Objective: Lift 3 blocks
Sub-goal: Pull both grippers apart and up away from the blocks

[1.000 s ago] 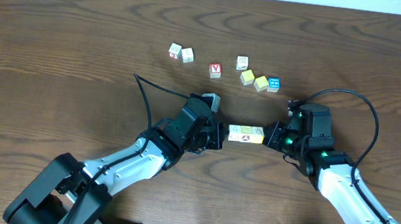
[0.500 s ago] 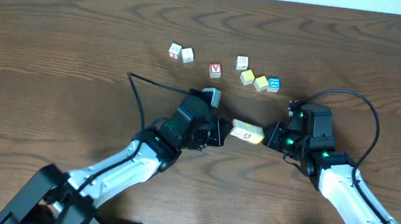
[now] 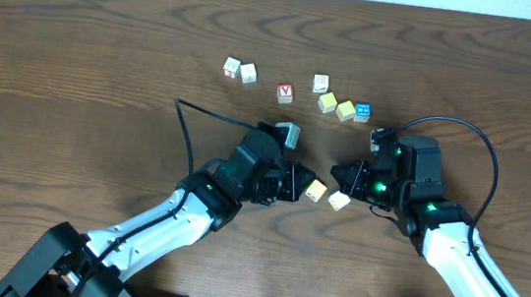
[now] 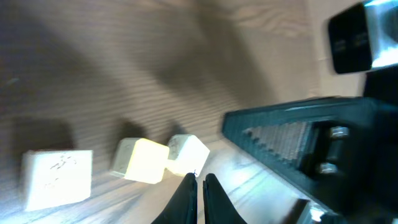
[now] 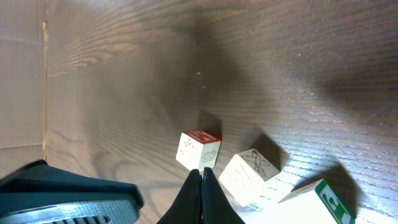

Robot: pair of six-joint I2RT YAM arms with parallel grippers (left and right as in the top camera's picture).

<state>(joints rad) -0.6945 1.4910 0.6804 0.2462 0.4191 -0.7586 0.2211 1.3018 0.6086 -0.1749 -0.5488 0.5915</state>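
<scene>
Between the arms, the yellow block (image 3: pixel 316 189), cream block (image 3: pixel 339 201) and white block (image 5: pixel 311 208) lie loose on the counter (image 3: pixel 105 72), with the jaws of the left gripper (image 4: pixel 199 183) and right gripper (image 5: pixel 201 179) shut on nothing; the lift appears not yet done, and the next move calls for realigning the row and squeezing it endwise.

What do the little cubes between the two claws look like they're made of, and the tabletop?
The small pale-yellow cube and the cream cube beside it look like painted wood: matte faces, printed marks, blunt edges. Plastic can't be ruled out. The dark brown table looks like wood or wood-grain laminate: streaky grain, slight sheen.
</scene>
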